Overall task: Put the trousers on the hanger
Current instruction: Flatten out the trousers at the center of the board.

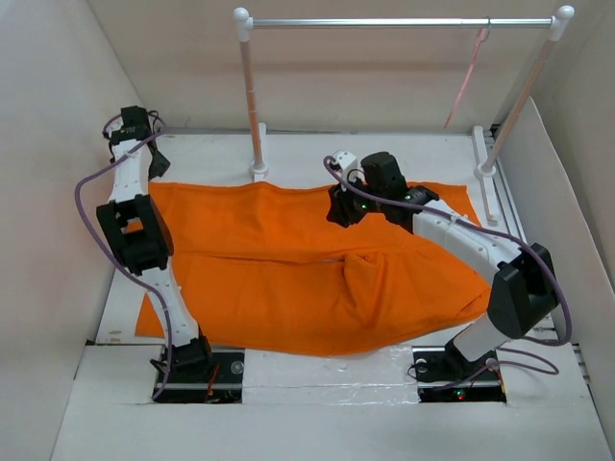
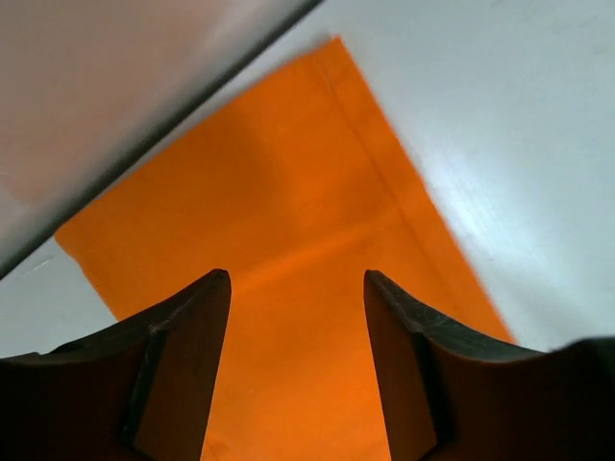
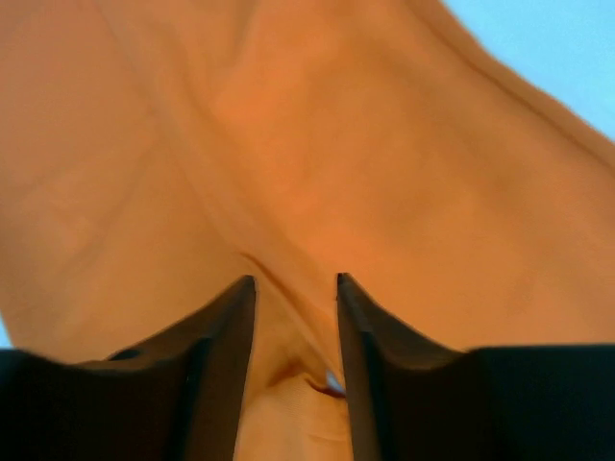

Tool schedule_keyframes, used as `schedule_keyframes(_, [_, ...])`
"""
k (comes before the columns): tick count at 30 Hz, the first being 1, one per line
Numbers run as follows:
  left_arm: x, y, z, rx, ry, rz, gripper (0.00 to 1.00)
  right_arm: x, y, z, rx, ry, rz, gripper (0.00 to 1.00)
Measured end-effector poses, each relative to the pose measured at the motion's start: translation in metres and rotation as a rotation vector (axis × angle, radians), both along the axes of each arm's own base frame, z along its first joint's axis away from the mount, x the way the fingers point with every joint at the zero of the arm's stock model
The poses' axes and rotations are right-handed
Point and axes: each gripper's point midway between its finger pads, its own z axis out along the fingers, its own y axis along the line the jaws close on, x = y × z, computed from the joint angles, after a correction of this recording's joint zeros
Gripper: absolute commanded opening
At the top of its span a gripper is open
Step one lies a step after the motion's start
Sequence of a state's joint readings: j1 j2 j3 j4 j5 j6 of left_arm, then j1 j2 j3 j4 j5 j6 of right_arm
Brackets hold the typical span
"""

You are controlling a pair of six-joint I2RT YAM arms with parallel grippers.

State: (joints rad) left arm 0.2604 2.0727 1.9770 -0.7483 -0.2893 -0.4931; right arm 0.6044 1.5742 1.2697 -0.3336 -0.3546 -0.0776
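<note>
- Little of the job is done, we are judging; nearest us the trousers (image 1: 288, 279) are lying spread across the table (image 1: 317, 146), with no part of them on anything else.
- At the cloth's far left corner our left gripper (image 2: 296, 283) is hovering with its fingers well apart and nothing between them; its wrist view is showing the orange hem and bare table beneath.
- Farther in, our right gripper (image 3: 295, 283) is moving well above the far middle of the trousers; its fingers are standing narrowly apart with a ridge of cloth running into the gap; whether they are pinching it we cannot tell.
- Farthest off, the hanger (image 1: 468, 77) is dangling from the right end of the rail (image 1: 384, 21), bare and well apart from the cloth.
- Remaining, as we are reading it: securing a grip, raising the trousers, and draping them over the hanger.
</note>
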Motion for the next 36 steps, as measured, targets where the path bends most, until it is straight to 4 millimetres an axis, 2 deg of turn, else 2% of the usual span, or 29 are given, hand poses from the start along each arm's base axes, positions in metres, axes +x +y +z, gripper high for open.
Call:
schedule_keyframes(1, [-0.004,-0.001,-0.016,-0.007,0.047,-0.002,0.56,0.003,-0.006,0.002,0.003,-0.004,-0.020,0.28])
schedule_keyframes(2, [-0.010,-0.001,-0.028,-0.011,0.087,-0.003,0.56,0.007,-0.014,0.003,0.003,-0.007,-0.049,0.00])
schedule_keyframes(3, [-0.016,-0.004,-0.036,-0.015,0.120,-0.007,0.56,0.010,-0.024,0.005,0.006,-0.010,-0.081,0.00])
schedule_keyframes(4, [-0.020,-0.006,-0.039,-0.014,0.139,-0.010,0.56,0.010,-0.025,0.005,0.008,-0.008,-0.087,0.00])
schedule_keyframes(7, [-0.023,-0.019,-0.035,0.000,0.121,-0.035,0.54,0.019,-0.070,0.003,0.029,0.005,-0.241,0.00])
schedule_keyframes(9, [-0.030,-0.040,-0.031,0.005,0.100,-0.076,0.51,0.025,-0.103,-0.003,0.045,0.028,-0.364,0.13])
schedule_keyframes(10, [-0.034,-0.054,-0.031,0.007,0.095,-0.105,0.46,0.027,-0.121,-0.008,0.054,0.039,-0.432,0.19])
schedule_keyframes(11, [-0.038,-0.073,-0.031,0.010,0.088,-0.144,0.43,0.028,-0.139,-0.013,0.065,0.058,-0.497,0.38])
schedule_keyframes(12, [-0.042,-0.096,-0.032,0.009,0.085,-0.196,0.39,0.028,-0.159,-0.020,0.080,0.076,-0.567,0.46])
schedule_keyframes(13, [-0.043,-0.123,-0.033,0.006,0.076,-0.258,0.15,0.027,-0.179,-0.027,0.095,0.091,-0.642,0.53])
schedule_keyframes(14, [-0.043,-0.152,-0.036,0.000,0.062,-0.320,0.00,0.026,-0.200,-0.035,0.106,0.108,-0.715,0.60])
schedule_keyframes(18, [-0.054,-0.258,-0.050,-0.073,0.029,-0.573,0.00,0.024,-0.262,-0.059,0.116,0.167,-0.948,0.67])
schedule_keyframes(20, [-0.065,-0.286,-0.058,-0.134,0.013,-0.646,0.00,0.027,-0.290,-0.066,0.114,0.180,-1.035,0.70])
schedule_keyframes(22, [-0.077,-0.289,-0.063,-0.171,0.011,-0.663,0.00,0.027,-0.326,-0.073,0.109,0.194,-1.137,0.72])
schedule_keyframes(26, [-0.094,-0.274,-0.066,-0.196,-0.014,-0.637,0.00,0.022,-0.404,-0.094,0.077,0.247,-1.324,0.74])
schedule_keyframes(28, [-0.100,-0.269,-0.067,-0.217,-0.033,-0.624,0.00,0.024,-0.430,-0.104,0.064,0.305,-1.352,0.74])
schedule_keyframes(31, [-0.106,-0.273,-0.069,-0.267,-0.052,-0.625,0.00,0.039,-0.451,-0.119,0.049,0.365,-1.331,0.75])
schedule_keyframes(34, [-0.107,-0.278,-0.066,-0.292,-0.074,-0.631,0.00,0.037,-0.449,-0.131,0.034,0.410,-1.300,0.77])
schedule_keyframes(36, [-0.106,-0.281,-0.056,-0.297,-0.110,-0.641,0.00,0.034,-0.445,-0.134,0.029,0.437,-1.276,0.77])
